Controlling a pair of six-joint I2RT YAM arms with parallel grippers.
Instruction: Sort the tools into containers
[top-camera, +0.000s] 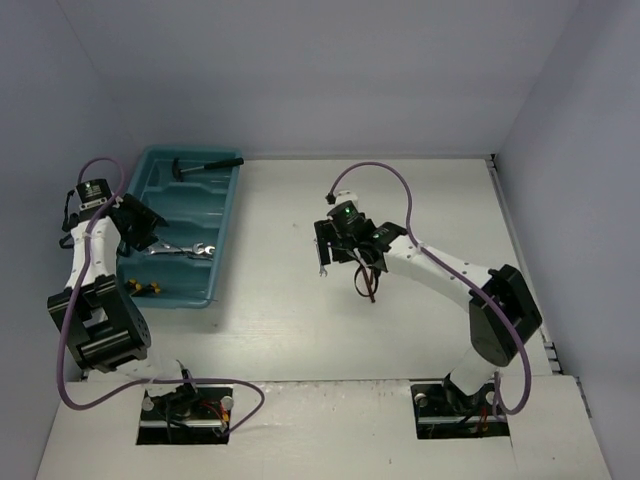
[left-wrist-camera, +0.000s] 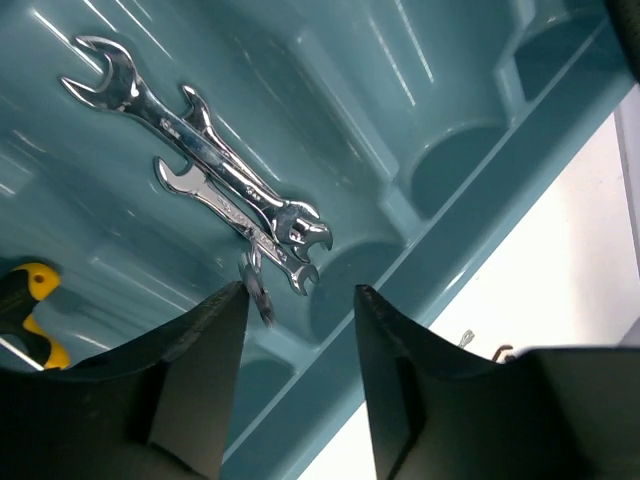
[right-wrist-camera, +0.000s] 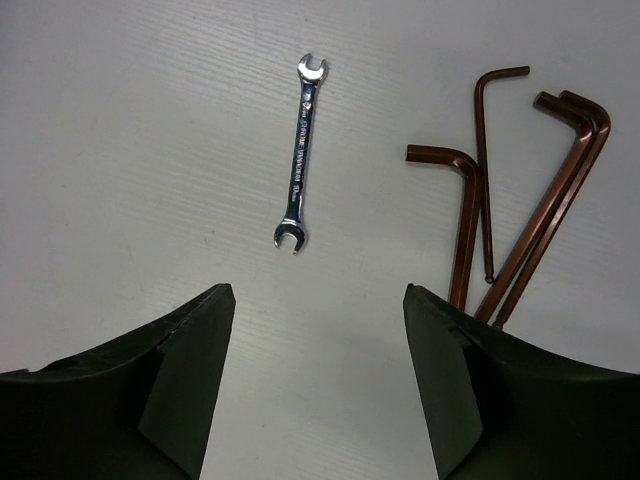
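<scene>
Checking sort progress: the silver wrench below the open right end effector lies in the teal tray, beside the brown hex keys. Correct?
No: the right wrist view shows that wrench on the white table, not in the tray, beside the hex keys.

Shows teal-blue all over the tray, glossy and streaked with pale glare. Gleams bright chrome silver on the wrenches inside it, with fine stamped lettering along the shanks. Reads yellow and black on the screwdriver handle, black on the hammer handle. Repeats the same mirror silver on the lone wrench. Stays plain off-white, faintly grained, across the bench. Turns dark reddish-brown, coppery where lit, on the bent keys. Looks matte black on left pincer and right pincer. Mixes white with black joints on the arms; runs purple along the cables.
</scene>
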